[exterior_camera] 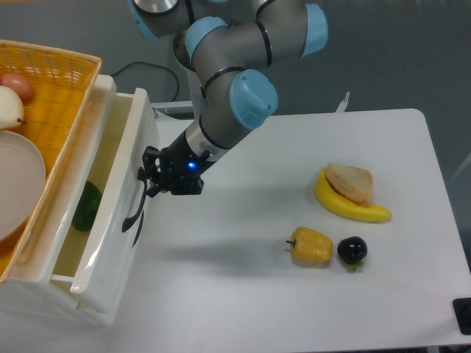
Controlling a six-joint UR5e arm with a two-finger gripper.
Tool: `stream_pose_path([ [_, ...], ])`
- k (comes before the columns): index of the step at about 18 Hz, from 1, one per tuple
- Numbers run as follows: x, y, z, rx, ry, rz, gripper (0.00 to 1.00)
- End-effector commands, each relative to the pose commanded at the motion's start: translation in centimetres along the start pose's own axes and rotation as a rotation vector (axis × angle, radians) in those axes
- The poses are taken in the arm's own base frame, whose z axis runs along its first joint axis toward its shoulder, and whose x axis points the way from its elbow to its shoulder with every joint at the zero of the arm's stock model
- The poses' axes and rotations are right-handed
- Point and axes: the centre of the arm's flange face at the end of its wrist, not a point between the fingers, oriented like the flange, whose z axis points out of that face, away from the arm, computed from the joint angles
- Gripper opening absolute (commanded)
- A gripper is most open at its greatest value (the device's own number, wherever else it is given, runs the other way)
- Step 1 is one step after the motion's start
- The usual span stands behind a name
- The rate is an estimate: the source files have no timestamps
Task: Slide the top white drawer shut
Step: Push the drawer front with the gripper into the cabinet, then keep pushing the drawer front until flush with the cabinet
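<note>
The top white drawer (110, 220) stands pulled out at the left, its glossy front panel facing right with a curved black handle (135, 209). A green object (87, 206) lies inside it. My gripper (147, 175) is at the upper part of the front panel, right by the handle's top end. Its black fingers touch or nearly touch the panel. Whether the fingers are open or shut does not show from this angle. The lower drawer is out of view.
An orange woven basket (62, 88) with a white plate and round items sits on top of the cabinet at the left. On the white table (243, 294) lie a banana with a bread piece (349, 193), a yellow pepper (310, 246) and a dark round fruit (352, 251).
</note>
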Motion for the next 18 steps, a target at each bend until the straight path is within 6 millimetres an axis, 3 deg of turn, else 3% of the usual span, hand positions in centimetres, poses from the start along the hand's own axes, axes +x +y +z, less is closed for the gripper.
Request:
stream_pose_path([
  [18,2.0,-0.8,1.6,-0.007,0.002,0.007,0.08],
])
